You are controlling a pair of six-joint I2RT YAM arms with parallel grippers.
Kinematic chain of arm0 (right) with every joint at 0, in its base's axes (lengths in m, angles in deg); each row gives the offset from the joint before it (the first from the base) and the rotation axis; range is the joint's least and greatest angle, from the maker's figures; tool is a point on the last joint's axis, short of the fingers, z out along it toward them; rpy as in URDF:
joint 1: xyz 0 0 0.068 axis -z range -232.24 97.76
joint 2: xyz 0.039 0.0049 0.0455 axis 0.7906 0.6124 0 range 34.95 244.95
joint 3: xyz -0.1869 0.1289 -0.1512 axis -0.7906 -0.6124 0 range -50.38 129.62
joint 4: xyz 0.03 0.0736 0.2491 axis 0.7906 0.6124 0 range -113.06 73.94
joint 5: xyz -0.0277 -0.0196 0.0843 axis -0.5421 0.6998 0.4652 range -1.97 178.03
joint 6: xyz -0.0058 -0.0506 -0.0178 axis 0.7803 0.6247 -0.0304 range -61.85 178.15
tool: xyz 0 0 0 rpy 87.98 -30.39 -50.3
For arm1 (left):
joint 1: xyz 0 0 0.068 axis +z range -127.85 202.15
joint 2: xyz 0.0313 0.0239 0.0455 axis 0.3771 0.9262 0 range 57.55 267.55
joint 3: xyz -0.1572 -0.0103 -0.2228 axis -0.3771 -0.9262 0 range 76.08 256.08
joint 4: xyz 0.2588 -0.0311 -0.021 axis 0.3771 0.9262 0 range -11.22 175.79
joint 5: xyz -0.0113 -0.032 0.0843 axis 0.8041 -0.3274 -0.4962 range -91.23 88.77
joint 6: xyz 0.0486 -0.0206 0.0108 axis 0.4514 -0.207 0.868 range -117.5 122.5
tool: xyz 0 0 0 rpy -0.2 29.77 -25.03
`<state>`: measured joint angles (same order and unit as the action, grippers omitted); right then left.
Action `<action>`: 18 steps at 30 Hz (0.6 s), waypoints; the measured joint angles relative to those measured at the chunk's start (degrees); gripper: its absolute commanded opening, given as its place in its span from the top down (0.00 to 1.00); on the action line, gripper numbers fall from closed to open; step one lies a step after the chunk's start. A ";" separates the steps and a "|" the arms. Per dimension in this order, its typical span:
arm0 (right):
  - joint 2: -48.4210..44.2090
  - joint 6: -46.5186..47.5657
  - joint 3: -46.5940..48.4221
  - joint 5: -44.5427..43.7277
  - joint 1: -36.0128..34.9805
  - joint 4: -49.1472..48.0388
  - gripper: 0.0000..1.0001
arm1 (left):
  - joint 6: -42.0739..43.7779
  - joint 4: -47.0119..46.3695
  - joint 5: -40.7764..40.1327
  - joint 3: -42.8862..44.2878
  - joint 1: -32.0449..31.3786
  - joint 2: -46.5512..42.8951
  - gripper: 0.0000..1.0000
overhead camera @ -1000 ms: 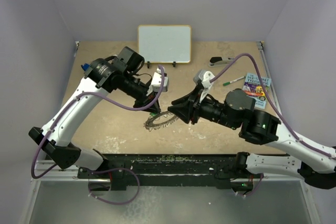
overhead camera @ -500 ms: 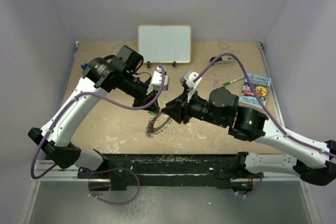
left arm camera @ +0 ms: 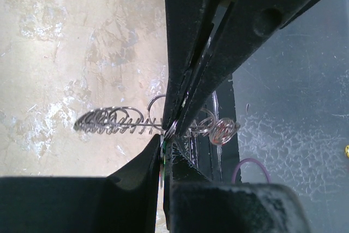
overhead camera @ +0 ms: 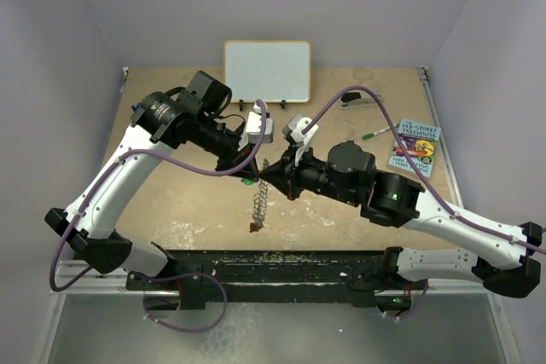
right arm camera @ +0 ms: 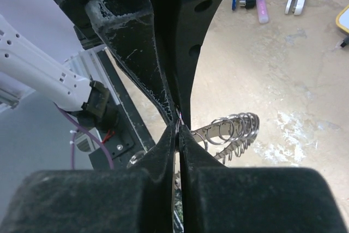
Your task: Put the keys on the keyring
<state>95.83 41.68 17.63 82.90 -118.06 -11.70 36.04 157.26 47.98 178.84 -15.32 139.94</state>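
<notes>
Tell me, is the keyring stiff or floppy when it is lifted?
Likely stiff: the keyring hangs edge-on, unbent. Its small rings look loose and may rattle. Pinched only at the top by left gripper and right gripper, it may swing.

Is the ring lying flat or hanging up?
Hanging up. The ring dangles on edge, pinched at its top by the left claw and right claw.
</notes>
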 measured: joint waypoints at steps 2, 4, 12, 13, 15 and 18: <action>0.11 0.24 0.00 -0.11 -0.02 -0.09 1.00 | 0.04 0.04 -0.02 0.00 0.00 0.00 0.96; 0.13 0.28 0.00 -0.13 -0.02 -0.09 1.00 | 0.09 0.09 -0.15 0.00 0.00 0.00 0.96; -1.38 1.33 -1.81 -0.09 -0.04 -1.99 1.00 | 0.15 -0.35 0.55 -0.35 0.00 0.00 0.96; -1.81 1.53 -2.29 -0.09 -0.07 -2.23 1.00 | 0.15 -0.61 1.07 -0.61 0.00 -0.02 0.96; -2.43 1.84 -2.69 -0.04 -0.07 -2.27 1.00 | 0.11 -1.27 2.36 -1.46 -0.04 -0.02 0.96; -2.62 2.14 -2.84 -0.04 -0.11 -2.54 1.00 | 0.04 -1.77 3.65 -2.34 -0.02 0.00 0.96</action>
<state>93.21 43.82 14.78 82.86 -118.17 -14.24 36.08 155.49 51.63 176.50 -15.34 139.94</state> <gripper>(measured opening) 0.005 0.054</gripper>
